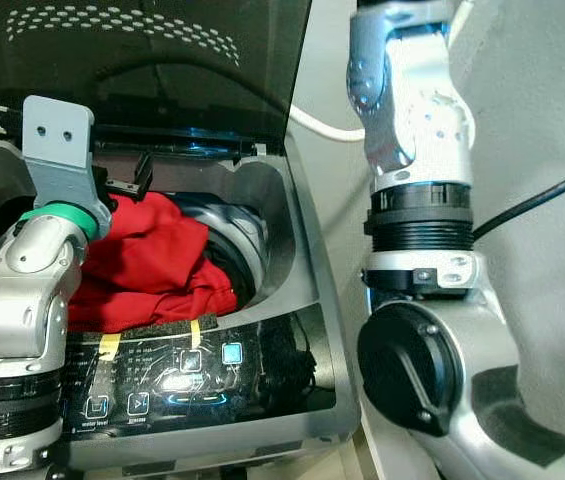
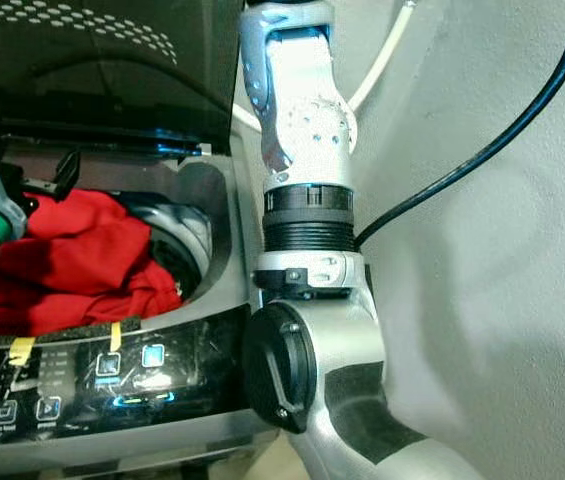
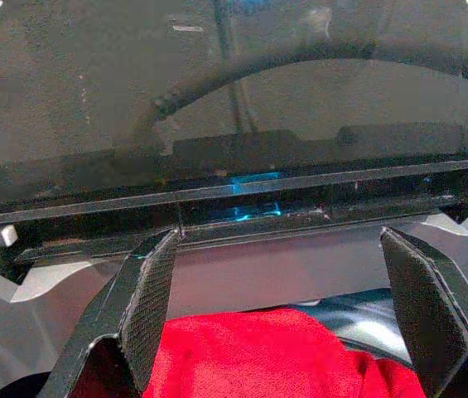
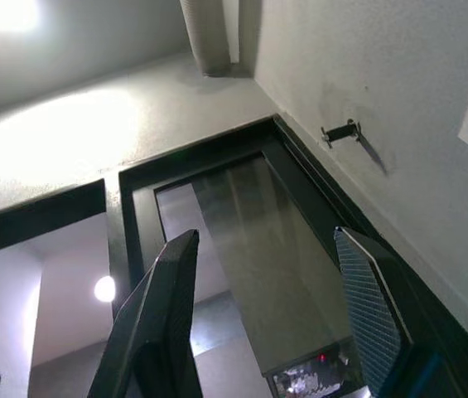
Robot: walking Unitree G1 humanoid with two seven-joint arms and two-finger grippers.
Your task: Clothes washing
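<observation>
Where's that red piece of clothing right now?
The crumpled red cloth garment lies in the open top-loading washing machine's drum, on the robot's left, heaped over the silver drum rim, behind the black touch control panel, below the open left tool.

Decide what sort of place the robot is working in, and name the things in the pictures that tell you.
Probably a home laundry corner: a top-loading washing machine with its lid raised, red clothing piled in the drum, and a lit control panel along its front edge, set against a plain wall.
</observation>
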